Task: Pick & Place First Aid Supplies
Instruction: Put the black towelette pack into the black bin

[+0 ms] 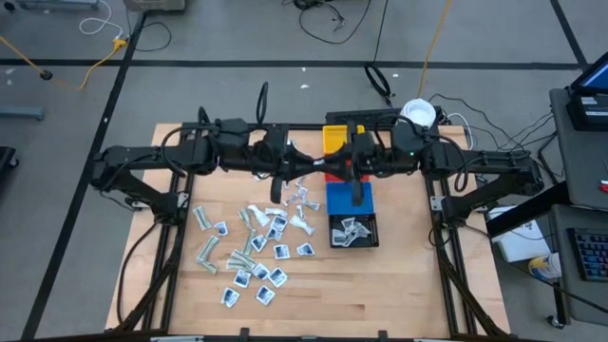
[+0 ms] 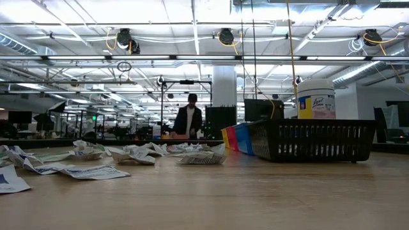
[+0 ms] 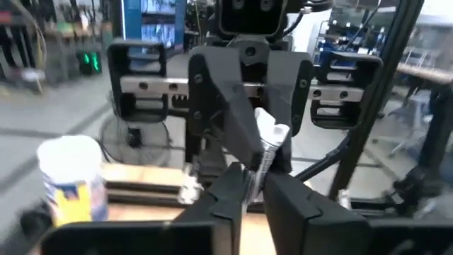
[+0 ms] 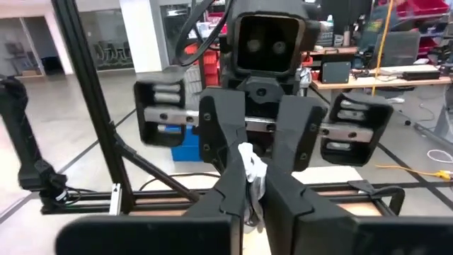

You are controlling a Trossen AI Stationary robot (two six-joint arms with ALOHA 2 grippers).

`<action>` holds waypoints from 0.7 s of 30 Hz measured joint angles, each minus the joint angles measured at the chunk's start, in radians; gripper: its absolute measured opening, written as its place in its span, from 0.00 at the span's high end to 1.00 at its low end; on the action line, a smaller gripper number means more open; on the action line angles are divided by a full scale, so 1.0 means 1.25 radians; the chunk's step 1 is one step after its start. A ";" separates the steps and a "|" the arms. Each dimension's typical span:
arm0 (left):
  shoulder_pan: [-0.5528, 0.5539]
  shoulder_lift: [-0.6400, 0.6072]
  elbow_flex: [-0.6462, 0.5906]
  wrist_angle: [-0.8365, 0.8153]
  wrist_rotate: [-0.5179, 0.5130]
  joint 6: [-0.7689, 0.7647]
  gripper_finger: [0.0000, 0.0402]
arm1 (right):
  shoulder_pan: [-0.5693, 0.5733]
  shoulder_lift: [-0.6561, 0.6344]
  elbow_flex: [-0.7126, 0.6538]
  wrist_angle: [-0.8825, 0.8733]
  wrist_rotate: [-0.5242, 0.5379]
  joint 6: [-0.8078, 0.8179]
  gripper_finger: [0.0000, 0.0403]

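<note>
packet (image 3: 267, 152) between both hands mostly hidden, print unreadable

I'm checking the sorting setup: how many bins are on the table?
4, in one row right of the packets: yellow bin at the back, then red bin, blue bin, black bin in front.

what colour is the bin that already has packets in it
Black bin, mesh-walled; the high view shows it best, with packets inside.

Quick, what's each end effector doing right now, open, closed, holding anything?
Left end effector: closed on a packet, facing the right one mid-air.
Right end effector: closed on the same packet.
</note>
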 joint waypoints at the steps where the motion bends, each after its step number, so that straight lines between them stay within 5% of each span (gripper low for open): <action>1: 0.000 0.000 0.000 -0.006 0.005 -0.037 0.82 | 0.000 0.000 0.000 -0.008 -0.001 0.000 0.96; 11: 0.028 -0.046 0.001 -0.179 0.126 -0.101 0.57 | 0.037 -0.023 0.002 -0.203 -0.021 0.065 0.99; 21: 0.028 -0.074 0.000 -0.219 0.128 -0.103 0.53 | 0.106 -0.022 0.001 -0.544 -0.021 0.197 0.99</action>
